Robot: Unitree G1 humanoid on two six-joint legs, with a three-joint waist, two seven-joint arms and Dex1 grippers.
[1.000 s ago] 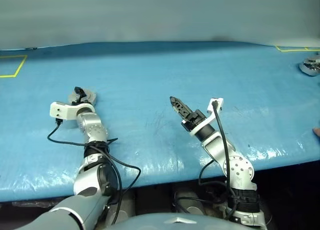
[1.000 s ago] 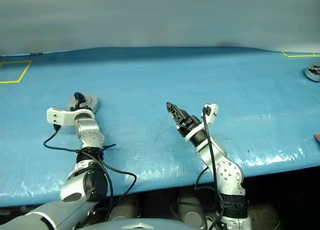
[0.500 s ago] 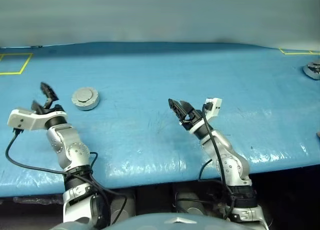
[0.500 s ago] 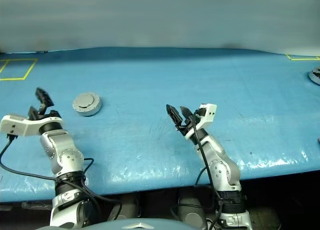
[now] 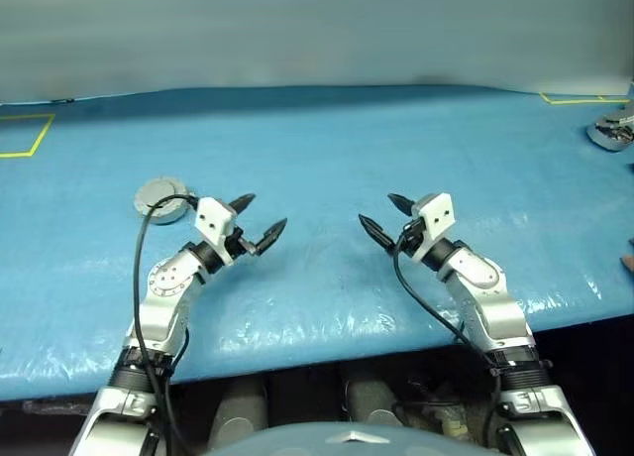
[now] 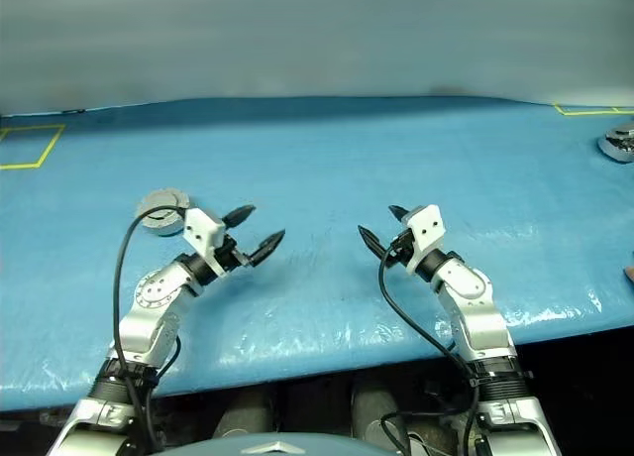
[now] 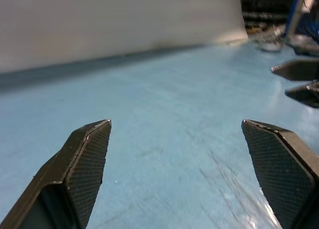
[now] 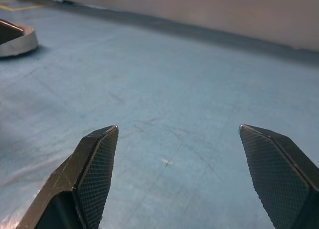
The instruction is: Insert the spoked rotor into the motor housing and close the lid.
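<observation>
A round silver-grey motor housing (image 5: pixel 157 198) sits on the blue table, left of centre, partly behind my left arm's cable. Its top face looks flat and silver, and I cannot tell whether that is the lid. The spoked rotor is hidden or out of view. My left gripper (image 5: pixel 263 211) hovers just to the right of the housing, open and empty, pointing toward the middle. My right gripper (image 5: pixel 378 209) faces it from the right, also open and empty. The right wrist view catches the housing's silver wall (image 8: pixel 17 42) beyond the wide-spread fingers (image 8: pixel 99 159).
The blue table cover (image 5: pixel 327 139) runs wide between and beyond the grippers. Yellow tape marks a square at the far left (image 5: pixel 30 131) and a corner at the far right (image 5: pixel 580 98). Another silver object (image 5: pixel 614 131) lies at the far right. The table's front edge runs beneath both forearms, well back from the wrists.
My left gripper came off the housing, swung out left, then back to its right side, now pointing at the middle. My right gripper rolled and shifted right. The housing stayed put.
</observation>
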